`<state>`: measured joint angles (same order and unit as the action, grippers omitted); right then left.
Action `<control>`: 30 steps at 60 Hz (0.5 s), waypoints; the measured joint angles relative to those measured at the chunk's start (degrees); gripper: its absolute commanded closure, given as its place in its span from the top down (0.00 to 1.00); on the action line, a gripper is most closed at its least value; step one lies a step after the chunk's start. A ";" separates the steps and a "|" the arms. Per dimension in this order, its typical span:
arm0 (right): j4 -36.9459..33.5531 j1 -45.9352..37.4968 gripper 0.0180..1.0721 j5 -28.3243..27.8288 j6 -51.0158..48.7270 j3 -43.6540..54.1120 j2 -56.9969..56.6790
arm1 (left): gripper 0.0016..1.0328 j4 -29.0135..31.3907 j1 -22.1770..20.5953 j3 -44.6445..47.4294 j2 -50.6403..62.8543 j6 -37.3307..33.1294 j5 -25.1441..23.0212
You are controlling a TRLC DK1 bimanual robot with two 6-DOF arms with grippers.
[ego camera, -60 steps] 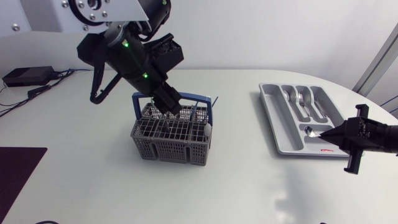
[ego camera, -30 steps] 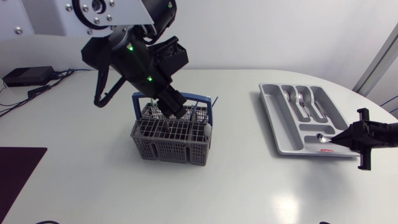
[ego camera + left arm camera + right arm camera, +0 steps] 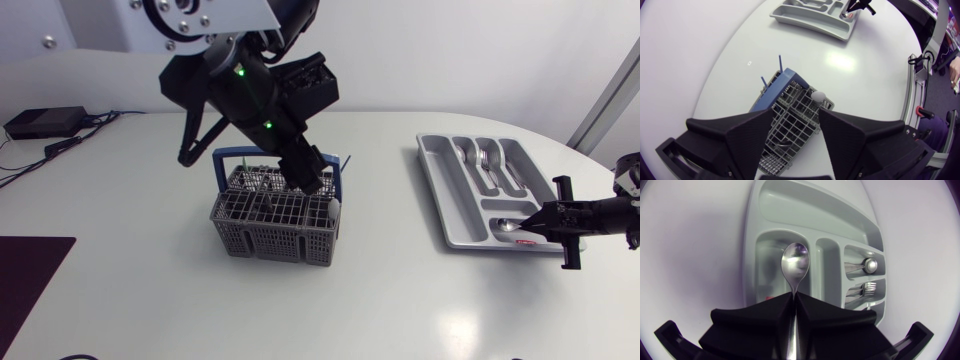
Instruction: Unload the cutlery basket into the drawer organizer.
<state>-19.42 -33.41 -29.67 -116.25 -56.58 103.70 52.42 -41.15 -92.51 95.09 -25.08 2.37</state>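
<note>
The glossy white table [image 3: 400, 300] is carrying a grey lattice-walled plastic cutlery basket [image 3: 272, 225] with a blue handle and, well apart, a smooth moulded grey drawer organizer [image 3: 436, 185]. The left gripper [image 3: 796, 117] is hanging over the basket, its matte wedge fingers spread wide, gripping nothing. The right gripper [image 3: 793, 297] is pinching the handle of a polished steel spoon [image 3: 795, 265], whose oval bowl is lying over the organizer's end compartment.

Bright, even overhead light is thrown on the white counter [image 3: 400, 300], with only soft shadows left by the basket [image 3: 275, 215]. Glare is seen on the counter in the left wrist view and a glint on the spoon [image 3: 795, 262]. Both wrist views are bent hard at the edges.
</note>
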 measured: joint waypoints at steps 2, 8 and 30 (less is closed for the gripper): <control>0.42 0.11 0.13 0.24 -0.02 0.00 0.24 | 0.65 -0.04 -0.24 -0.31 0.44 -0.52 0.00; 1.49 0.37 0.30 1.03 -0.37 0.04 0.92 | 0.65 -0.04 -1.09 -0.79 1.86 -1.01 0.00; 3.10 0.37 0.74 0.98 0.85 1.57 -0.59 | 0.65 -0.02 -1.79 -0.63 2.21 -1.18 0.00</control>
<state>-16.32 -33.04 -28.69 -115.39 -55.00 103.11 52.40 -42.94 -93.14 97.30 -26.26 2.37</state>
